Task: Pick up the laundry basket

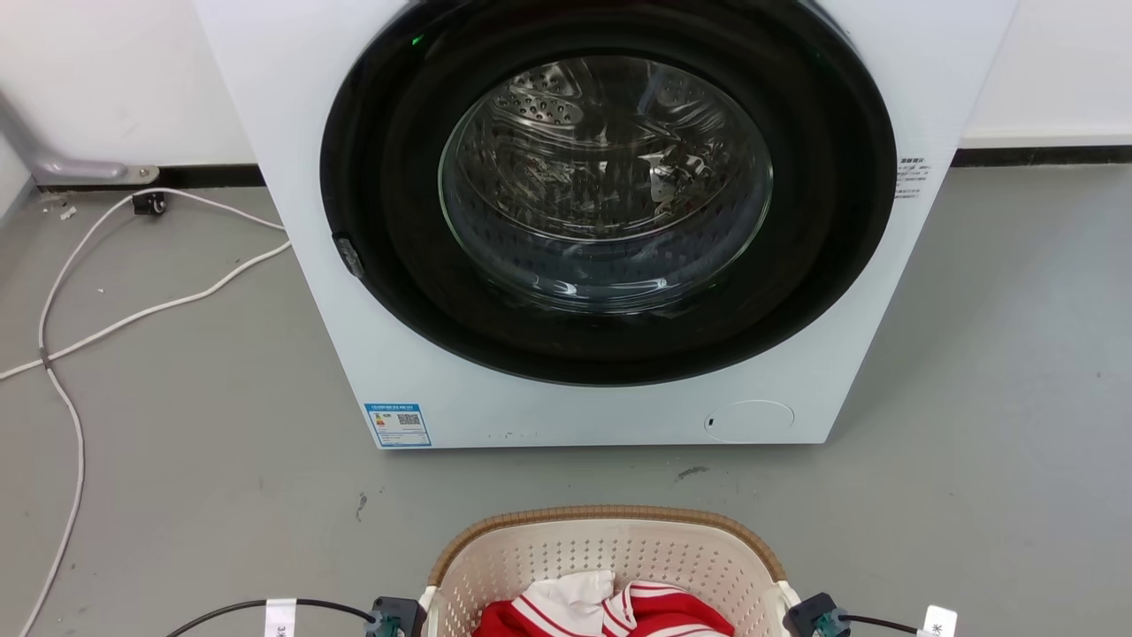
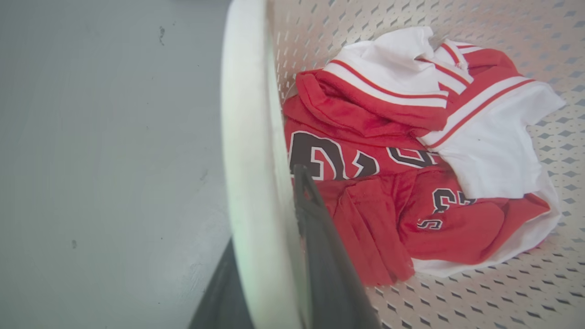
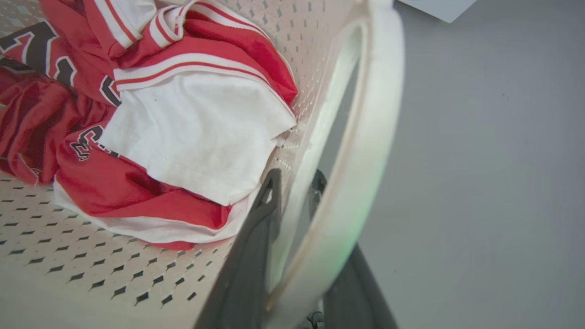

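The laundry basket (image 1: 610, 548) is cream-white and perforated with a brown woven-look rim, and it stands at the bottom centre of the head view, just in front of me. It holds a red and white jersey (image 2: 388, 160). In the left wrist view my left gripper (image 2: 267, 205) straddles the basket's white side handle (image 2: 247, 137), one finger inside the basket wall and one outside, closed on it. In the right wrist view my right gripper (image 3: 295, 180) clasps the opposite white loop handle (image 3: 365, 160) the same way. The basket's floor (image 3: 68, 256) shows beside the jersey (image 3: 183, 128).
A white front-loading washer (image 1: 442, 389) with a round dark glass door (image 1: 606, 177) stands close behind the basket. White cables (image 1: 62, 336) trail over the grey floor at the left. Open floor lies to either side of the basket.
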### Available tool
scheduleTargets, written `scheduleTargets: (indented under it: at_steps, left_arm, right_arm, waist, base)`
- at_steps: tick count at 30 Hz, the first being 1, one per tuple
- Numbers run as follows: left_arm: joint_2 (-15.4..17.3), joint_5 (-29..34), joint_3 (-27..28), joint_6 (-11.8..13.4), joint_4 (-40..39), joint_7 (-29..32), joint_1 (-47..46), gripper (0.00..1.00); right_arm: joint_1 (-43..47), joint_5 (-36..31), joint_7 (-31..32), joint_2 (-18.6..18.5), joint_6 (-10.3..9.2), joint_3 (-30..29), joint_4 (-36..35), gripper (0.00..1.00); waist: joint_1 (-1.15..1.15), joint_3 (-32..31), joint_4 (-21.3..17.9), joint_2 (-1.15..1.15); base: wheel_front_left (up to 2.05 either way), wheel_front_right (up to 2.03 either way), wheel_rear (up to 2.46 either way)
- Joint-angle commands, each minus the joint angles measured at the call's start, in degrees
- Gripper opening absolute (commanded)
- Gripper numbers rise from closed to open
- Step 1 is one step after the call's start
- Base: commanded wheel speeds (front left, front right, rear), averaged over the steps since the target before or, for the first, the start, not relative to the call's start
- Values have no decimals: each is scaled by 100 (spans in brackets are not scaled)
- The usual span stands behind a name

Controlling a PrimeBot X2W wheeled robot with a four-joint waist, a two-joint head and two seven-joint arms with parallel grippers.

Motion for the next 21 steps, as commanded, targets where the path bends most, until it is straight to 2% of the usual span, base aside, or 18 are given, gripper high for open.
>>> scheduleTargets:
  at_steps: [1,21]
  left_arm:
    - [70,-32,-50,-8,-35,-1,-8,0]
    - [136,-520,-514,-13,-27,-8,-17,0]
  right_arm:
    - [68,-27,50,-106,-2,89,47,0]
    - [20,60,111,-111,-2,198,75,0]
  waist:
    - [1,-36,2,0]
    - [1,-72,1,0]
  base:
    - [0,0,0]
    - [0,0,0]
